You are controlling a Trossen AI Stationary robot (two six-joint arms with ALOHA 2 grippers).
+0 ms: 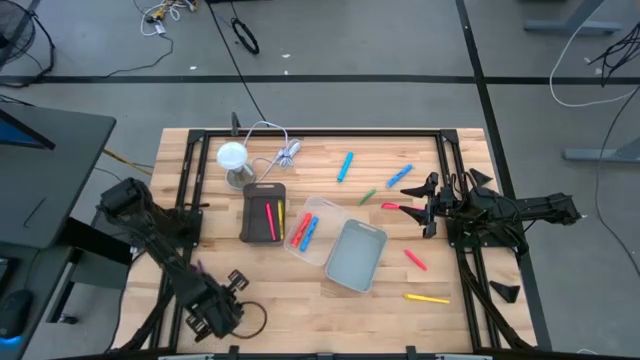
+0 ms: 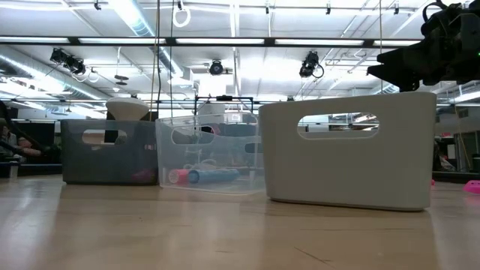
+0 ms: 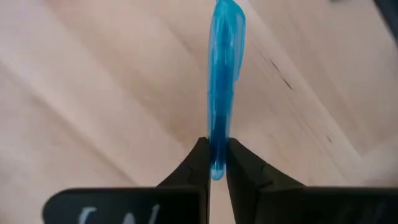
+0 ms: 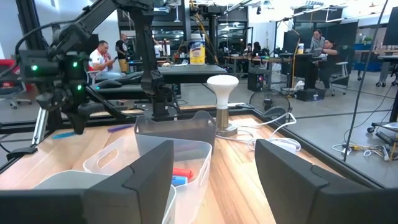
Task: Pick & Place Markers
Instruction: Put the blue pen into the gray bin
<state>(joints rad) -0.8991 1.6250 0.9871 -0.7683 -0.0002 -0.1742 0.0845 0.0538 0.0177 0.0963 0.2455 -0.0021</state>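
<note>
a few markers [image 1: 305, 232] lie in the bins [image 1: 264, 212]; six or so are loose across the right half of the table; left gripper [image 3: 216, 163] clamps a blue marker [image 3: 222, 68]; right gripper [image 4: 214, 163] gapes empty.

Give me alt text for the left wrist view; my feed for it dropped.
The left hand is shut on one end of a blue marker, which sticks straight out ahead of the camera. Wooden tabletop fills the rest of the view.
</note>
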